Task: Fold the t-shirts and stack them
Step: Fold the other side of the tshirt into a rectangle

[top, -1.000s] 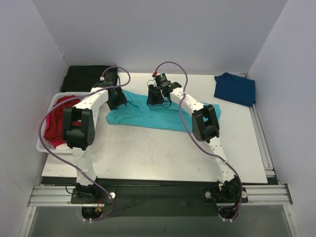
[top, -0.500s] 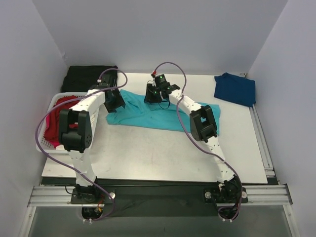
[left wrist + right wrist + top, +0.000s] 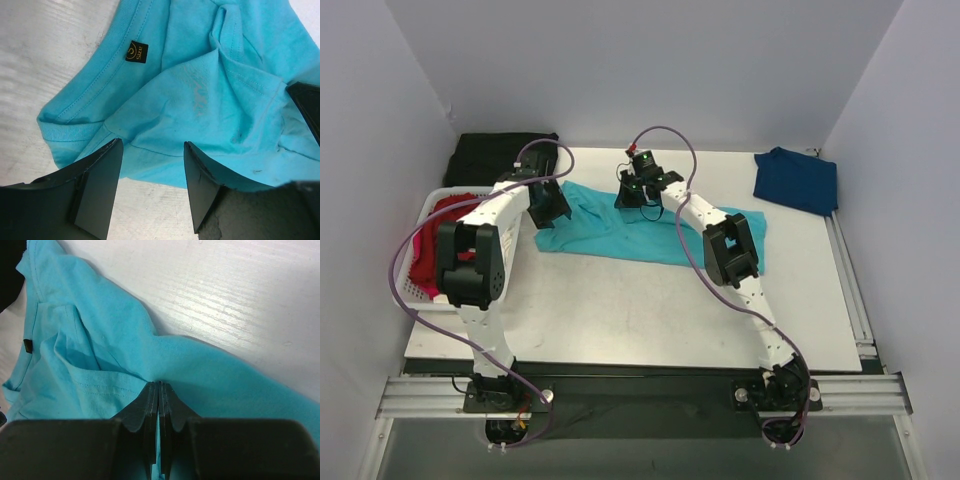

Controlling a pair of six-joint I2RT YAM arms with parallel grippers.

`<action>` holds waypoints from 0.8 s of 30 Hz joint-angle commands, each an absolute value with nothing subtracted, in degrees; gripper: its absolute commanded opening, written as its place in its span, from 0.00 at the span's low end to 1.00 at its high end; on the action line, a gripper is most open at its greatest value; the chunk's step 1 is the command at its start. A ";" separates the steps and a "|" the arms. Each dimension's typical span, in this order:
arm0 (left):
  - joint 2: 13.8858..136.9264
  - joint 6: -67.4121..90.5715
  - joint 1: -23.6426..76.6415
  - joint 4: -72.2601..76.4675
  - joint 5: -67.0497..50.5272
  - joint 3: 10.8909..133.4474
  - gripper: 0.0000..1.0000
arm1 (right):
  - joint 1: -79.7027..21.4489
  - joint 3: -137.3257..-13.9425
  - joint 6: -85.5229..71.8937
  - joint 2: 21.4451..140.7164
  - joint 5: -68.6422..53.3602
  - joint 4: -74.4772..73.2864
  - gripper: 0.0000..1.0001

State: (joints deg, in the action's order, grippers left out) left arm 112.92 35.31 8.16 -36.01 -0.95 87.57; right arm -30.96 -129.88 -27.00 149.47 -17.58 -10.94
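Observation:
The turquoise-teal t-shirt (image 3: 620, 232) lies crumpled across the far middle of the table; its collar with a black size tag (image 3: 136, 51) shows in the left wrist view. My left gripper (image 3: 548, 205) is open over the shirt's left edge (image 3: 150, 150), nothing between its jaws. My right gripper (image 3: 638, 192) is shut on a pinch of the shirt's far edge (image 3: 165, 365). The navy blue t-shirt (image 3: 797, 180) lies at the far right corner. The red t-shirt (image 3: 435, 245) sits in the basket at the left.
The white slatted basket (image 3: 404, 297) stands at the table's left edge. A black cloth (image 3: 495, 155) lies at the far left corner. Bare table (image 3: 640, 310) spreads in front of the turquoise shirt.
My left gripper has shifted slightly toward the table's front over the shirt's left edge. My right gripper has stayed at the far edge, now pinching the cloth.

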 commanded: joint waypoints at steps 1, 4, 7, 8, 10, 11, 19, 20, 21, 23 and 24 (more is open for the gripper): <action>110.39 34.98 7.56 -35.59 -1.32 87.19 0.62 | -31.73 -130.70 -26.37 147.40 -15.82 -11.51 0.00; 110.74 35.15 7.56 -36.12 -0.79 87.10 0.62 | -31.73 -129.73 -25.84 145.99 -14.60 -11.34 0.00; 111.27 35.16 7.56 -36.74 -0.44 87.27 0.62 | -31.73 -127.98 -25.23 144.41 -13.63 -10.46 0.00; 111.36 35.16 7.56 -36.91 -0.44 87.28 0.62 | -31.73 -127.36 -25.05 143.97 -13.10 -10.02 0.00; 111.71 35.16 7.56 -37.00 -0.53 87.28 0.62 | -31.73 -126.39 -24.79 143.09 -11.87 -8.62 0.00; 111.88 35.16 7.47 -37.09 -0.44 87.28 0.62 | -31.73 -125.95 -24.52 142.74 -11.52 -8.27 0.00; 112.59 34.89 7.47 -37.53 -0.44 87.89 0.62 | -31.11 -124.98 -23.99 140.89 -9.76 -6.59 0.00; 112.76 34.89 7.47 -37.44 -0.53 88.06 0.62 | -30.94 -124.98 -23.99 140.71 -9.49 -6.42 0.00; 112.94 34.81 7.47 -37.53 -0.44 88.15 0.62 | -30.85 -124.98 -23.82 140.54 -9.49 -6.33 0.00; 113.11 34.89 7.56 -37.62 -0.44 88.33 0.62 | -30.50 -124.98 -23.91 140.01 -9.14 -6.07 0.00; 113.20 34.89 7.47 -37.62 -0.44 88.33 0.62 | -30.32 -124.63 -23.91 139.84 -9.05 -5.98 0.00</action>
State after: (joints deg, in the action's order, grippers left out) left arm 113.06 35.31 8.03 -37.08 -0.89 87.24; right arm -30.98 -125.21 -24.97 145.67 -11.03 -7.88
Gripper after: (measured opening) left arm 0.621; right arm 0.025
